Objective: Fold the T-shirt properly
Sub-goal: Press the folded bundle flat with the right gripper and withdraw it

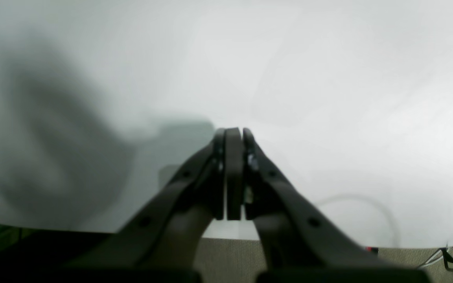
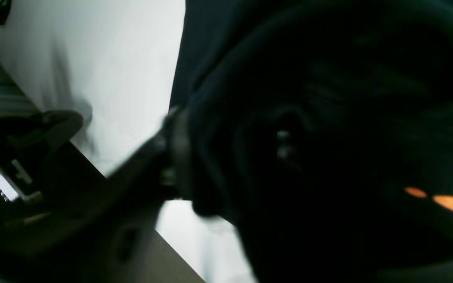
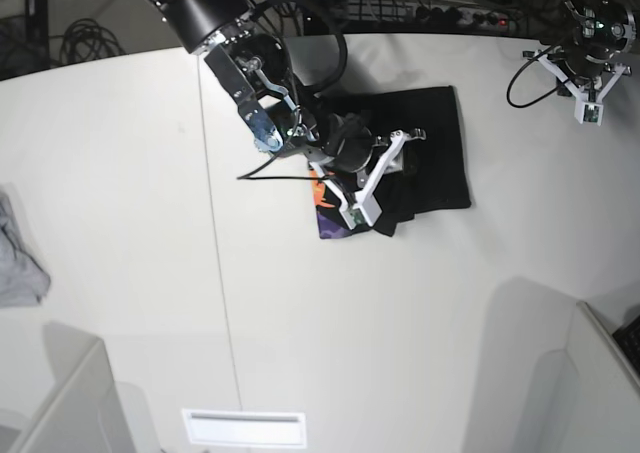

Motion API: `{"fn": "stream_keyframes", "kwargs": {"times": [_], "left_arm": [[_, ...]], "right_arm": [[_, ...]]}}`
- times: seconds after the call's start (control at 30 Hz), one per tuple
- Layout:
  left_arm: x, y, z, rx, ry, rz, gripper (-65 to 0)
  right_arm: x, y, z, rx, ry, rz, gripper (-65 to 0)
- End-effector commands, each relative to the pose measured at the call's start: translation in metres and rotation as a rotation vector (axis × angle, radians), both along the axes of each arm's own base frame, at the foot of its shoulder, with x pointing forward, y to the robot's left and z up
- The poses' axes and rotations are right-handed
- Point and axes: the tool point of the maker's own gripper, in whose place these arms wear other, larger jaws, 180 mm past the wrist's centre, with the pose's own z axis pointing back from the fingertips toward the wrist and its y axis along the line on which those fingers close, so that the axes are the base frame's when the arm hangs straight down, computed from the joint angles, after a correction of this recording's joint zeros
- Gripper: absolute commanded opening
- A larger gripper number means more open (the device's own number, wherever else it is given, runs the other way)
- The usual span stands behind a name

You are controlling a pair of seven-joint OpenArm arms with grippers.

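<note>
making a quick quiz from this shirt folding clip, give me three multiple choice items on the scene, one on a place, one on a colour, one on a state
1. Where is the small grey cloth in the base view?
A. on the T-shirt
B. at the table's left edge
C. under the left gripper

2. What colour is the T-shirt fabric?
A. black
B. white
C. red

3. How do the left gripper jaws stand?
A. wide open
B. closed on the T-shirt
C. shut on nothing

Answers:
1. B, it lies crumpled at the far left of the white table, well apart from the T-shirt.
2. A, black cloth with an orange print showing.
3. C, the left wrist view shows the jaws together over bare table.
</note>
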Motion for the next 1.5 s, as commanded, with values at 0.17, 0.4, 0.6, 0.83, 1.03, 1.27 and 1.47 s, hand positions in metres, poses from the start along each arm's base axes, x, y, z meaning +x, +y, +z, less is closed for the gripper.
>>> {"fn": "stream_keyframes", "kwargs": {"times": [0.17, 0.4, 0.6, 0.83, 1.03, 1.27, 1.47], "left_arm": [[0.004, 0.005, 0.008, 0.019, -0.023, -0.014, -65.0], [0.005, 0.005, 0.009, 0.019, -0.027, -0.014, -65.0], [0.006, 0.005, 0.009, 0.019, -0.030, -0.014, -65.0], [0.006, 0.005, 0.009, 0.019, -0.030, -0.014, -65.0], [0.007, 0.005, 0.009, 0.019, -0.031, -0.014, -65.0], [0.013, -0.002, 0.020, 0.009, -0.074, -0.027, -65.0], [0.031, -0.042, 0.048, -0.223, -0.278, -0.050, -65.0]], "right_arm": [[0.009, 0.009, 0.018, 0.045, -0.040, -0.001, -30.2], [-0.001, 0.022, 0.021, 0.045, -0.050, 0.051, -29.9], [-0.016, 0.049, 0.034, 0.031, -0.118, 0.185, -30.0], [-0.031, 0.068, 0.042, 0.009, -0.131, 0.293, -30.0], [-0.044, 0.077, 0.063, 0.005, -0.195, 0.391, -30.3], [0.006, 0.012, 0.072, 0.037, -0.194, 0.142, -41.4], [0.036, -0.070, 0.070, 0.046, -0.171, -0.129, -65.0]]}}
